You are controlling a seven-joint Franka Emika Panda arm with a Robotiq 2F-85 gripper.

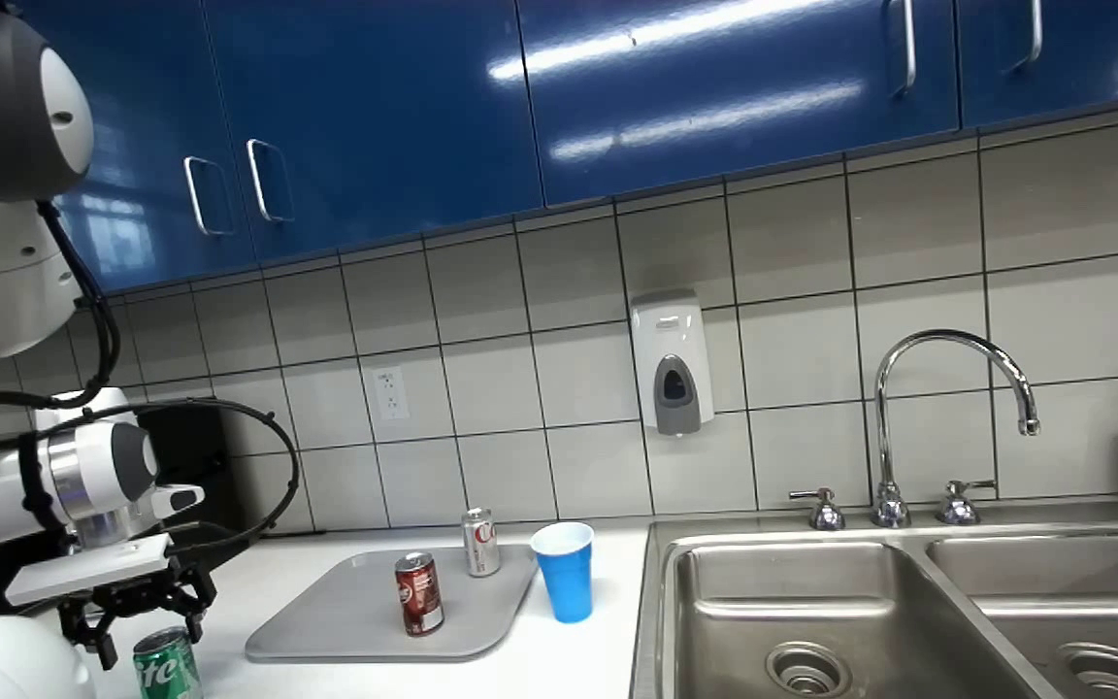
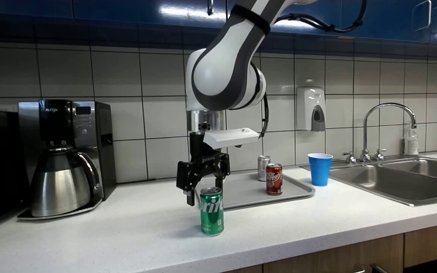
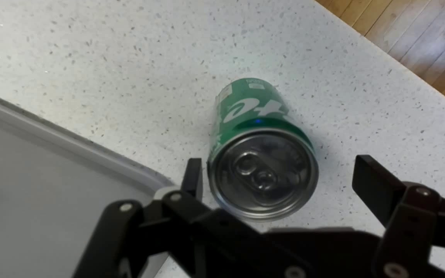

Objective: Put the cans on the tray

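Note:
A green can with white marks [image 2: 212, 214] stands upright on the counter in front of the tray; it also shows in the wrist view [image 3: 254, 101]. My gripper [image 3: 280, 172] is open, one finger on each side of the green can's top, the left finger close to it and the right one further off. The gripper [image 2: 205, 194] is low over the can in both exterior views. A red and dark can [image 1: 420, 597] stands upright on the grey tray [image 1: 345, 607]. A silver can with red lettering [image 1: 480, 546] stands upright at the tray's back.
A blue cup [image 2: 320, 170] stands right of the tray, beside the steel sink [image 1: 792, 582]. A coffee maker [image 2: 104, 159] with a steel carafe [image 2: 61, 185] stands at the left. The counter's front edge drops to a wooden floor [image 3: 419, 42].

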